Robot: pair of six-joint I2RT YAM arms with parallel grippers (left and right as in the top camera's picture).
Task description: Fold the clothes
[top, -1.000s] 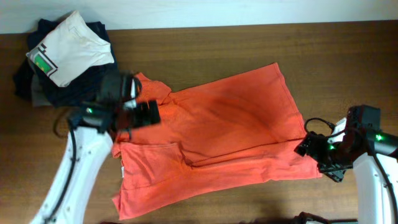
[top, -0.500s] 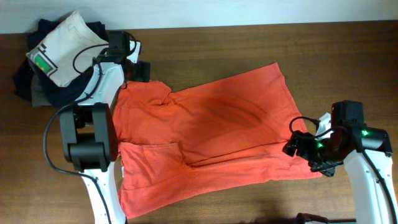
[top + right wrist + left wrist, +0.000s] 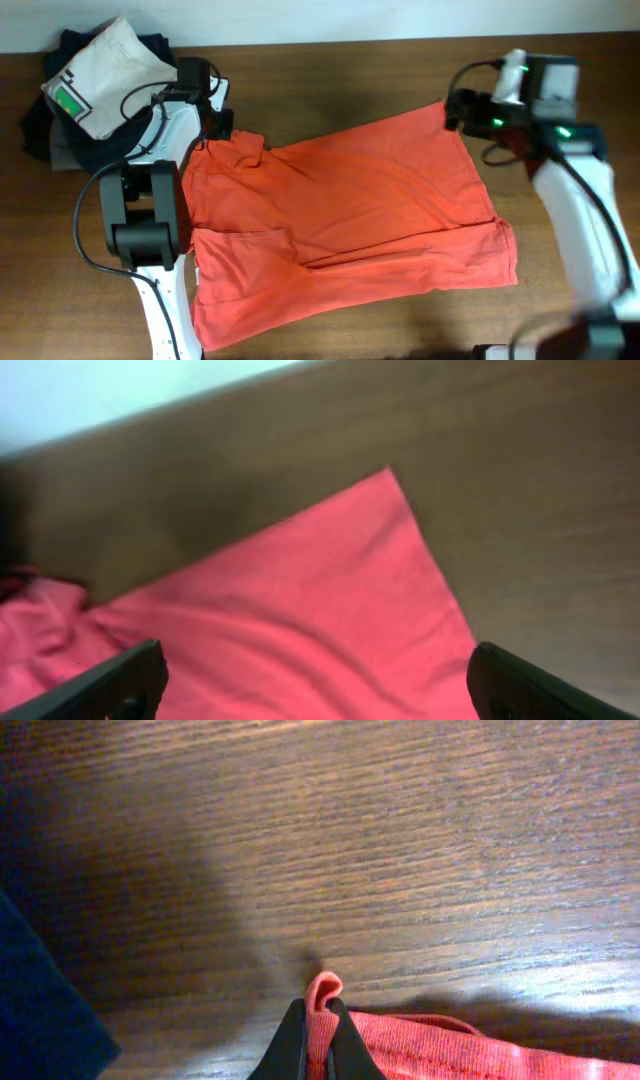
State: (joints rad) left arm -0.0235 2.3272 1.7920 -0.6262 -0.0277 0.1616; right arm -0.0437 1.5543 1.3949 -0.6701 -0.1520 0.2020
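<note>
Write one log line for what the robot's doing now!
left gripper: shut on T-shirt edge | right gripper: open above its far corner

On 1 wooden table (image 3: 330,70) are counted 1 orange-red T-shirt (image 3: 350,210), 1 white shirt (image 3: 115,70), 1 dark navy heap (image 3: 38,132), and 2 grippers: left gripper (image 3: 217,126), right gripper (image 3: 455,106).

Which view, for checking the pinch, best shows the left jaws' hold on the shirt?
Left wrist: left gripper, jaws shut on a fold of the orange shirt. Overhead shows the whole shirt, not the pinch; right wrist only a far corner.
</note>
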